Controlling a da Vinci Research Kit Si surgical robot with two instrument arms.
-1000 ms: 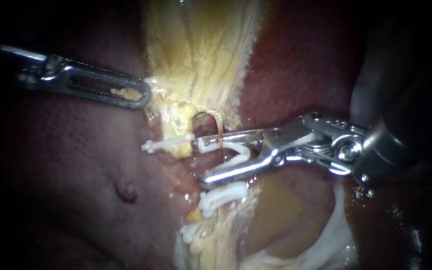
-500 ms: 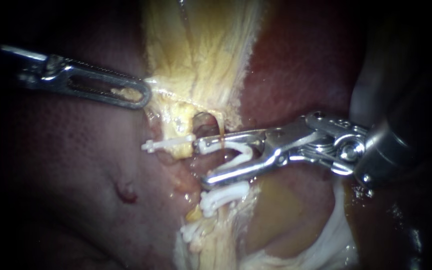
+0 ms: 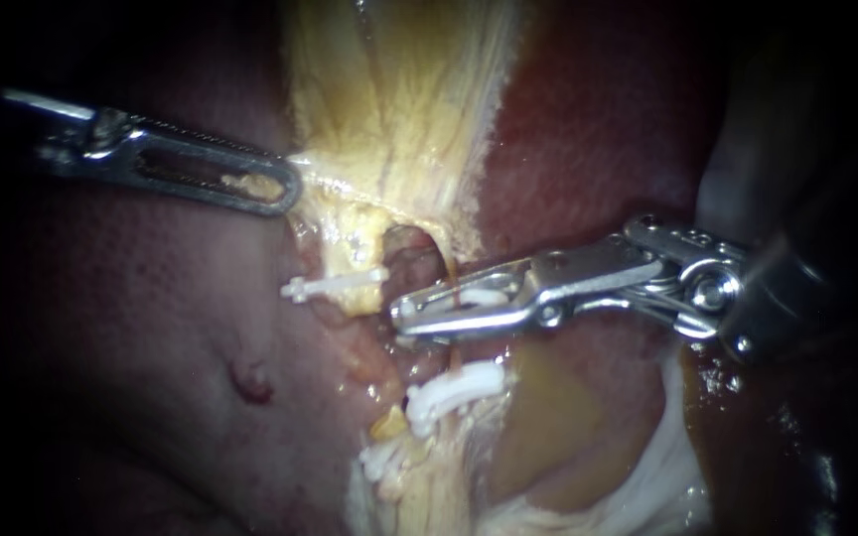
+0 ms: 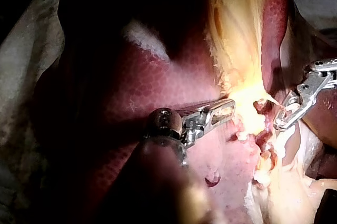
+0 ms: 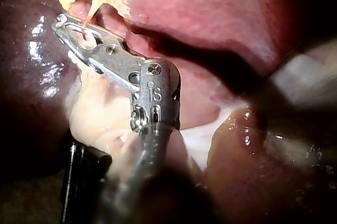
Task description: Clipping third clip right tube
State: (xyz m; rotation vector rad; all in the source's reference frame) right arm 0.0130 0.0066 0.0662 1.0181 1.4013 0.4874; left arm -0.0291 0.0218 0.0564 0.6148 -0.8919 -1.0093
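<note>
The right instrument (image 3: pixel 401 312) had its jaws wide apart a moment ago; now they squeeze the white clip (image 3: pixel 479 296) onto the right tube (image 3: pixel 446 263). The left instrument (image 3: pixel 285 191) stays clamped on yellow tissue (image 3: pixel 389 109). All three views show the tube threading the jaws.

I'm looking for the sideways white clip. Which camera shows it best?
The endoscope view: the clip lies plainly across yellow tissue. The left wrist view loses it in glare; the right wrist view doesn't show it.
</note>
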